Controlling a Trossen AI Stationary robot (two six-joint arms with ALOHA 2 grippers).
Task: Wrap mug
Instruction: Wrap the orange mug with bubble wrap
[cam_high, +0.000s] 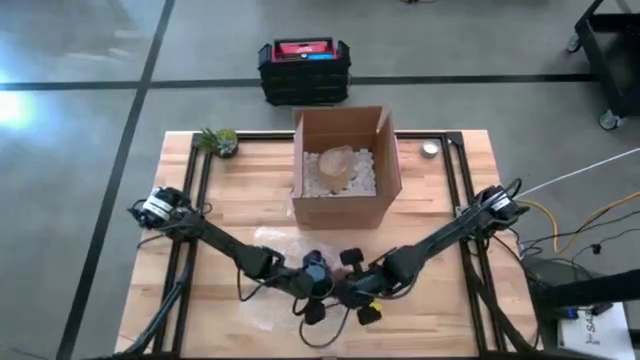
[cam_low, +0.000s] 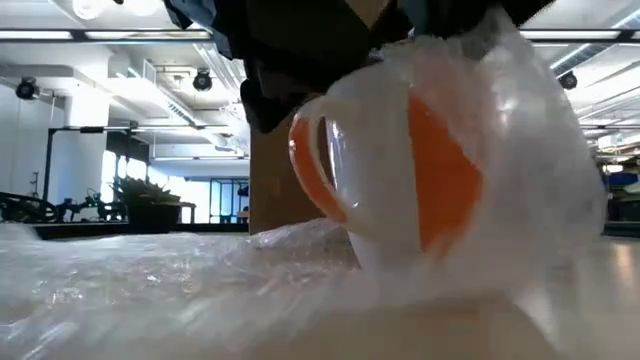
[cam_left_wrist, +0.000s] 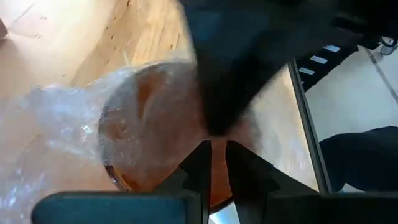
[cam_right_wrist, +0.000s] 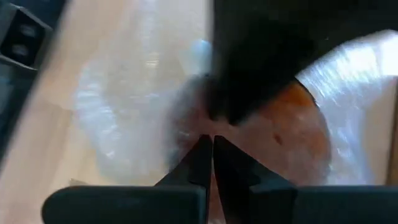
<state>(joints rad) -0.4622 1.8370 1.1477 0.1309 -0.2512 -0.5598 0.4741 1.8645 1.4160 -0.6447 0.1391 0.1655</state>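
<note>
High view: both arms reach inward and meet at the near-middle of the tabletop (cam_high: 450, 310), in front of the cardboard box (cam_high: 345, 165). The left pincer (cam_high: 318, 283) and right pincer (cam_high: 362, 287) sit almost side by side there, over a sheet of bubble wrap (cam_high: 270, 240) spread on the wood. The mug is hidden beneath them in this view, and I cannot tell from here how far either pincer is spread.

Low view: the mug (cam_low: 400, 165), white and orange outside, stands upright with its handle toward the picture's left and its mouth facing up, so its long axis runs roughly vertical. Bubble wrap already drapes over its far side and pools under it. Dark pincer parts press in from above at the rim.

Left wrist view: the left pincer's fingers (cam_left_wrist: 198, 168) stand nearly closed, only a thin gap between them, right at the film-covered orange mug (cam_left_wrist: 155, 130); they look pinched on the wrap, though that is my reading.

Right wrist view: the right pincer's fingers (cam_right_wrist: 200, 163) are likewise almost together, tips at the wrapped mug (cam_right_wrist: 280, 137).

Both pincers are equally near; the mug lies directly ahead of each, between them, so lifting the loose wrap should draw it up and around the mug.
</note>
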